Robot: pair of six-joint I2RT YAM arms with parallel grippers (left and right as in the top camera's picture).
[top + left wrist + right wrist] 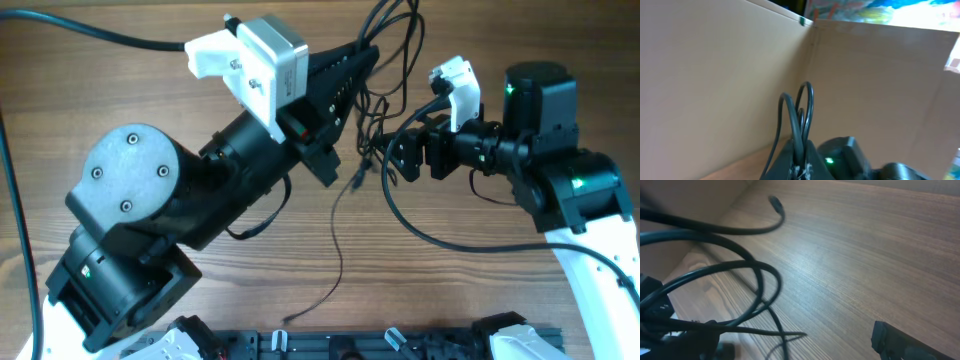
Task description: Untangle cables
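Several thin black cables [393, 45] hang in tangled loops at the table's far middle. My left gripper [368, 52] is raised and shut on a bunch of them; in the left wrist view two loops [804, 112] rise out from between its closed fingers [802, 162]. One thin cord [335, 245] with a small plug [357, 180] trails down across the table towards the front. My right gripper [398, 152] is open just right of the tangle. In the right wrist view the loops [740, 275] cross in front of its spread fingers [785, 342], and a plug end [775, 202] hangs free.
The wooden table [480, 280] runs under both arms. A beige wall [715, 75] stands behind it. A black rail [400, 345] lies along the front edge. A thick robot wire [100, 35] crosses the far left. The right arm's body [850, 155] shows a green light.
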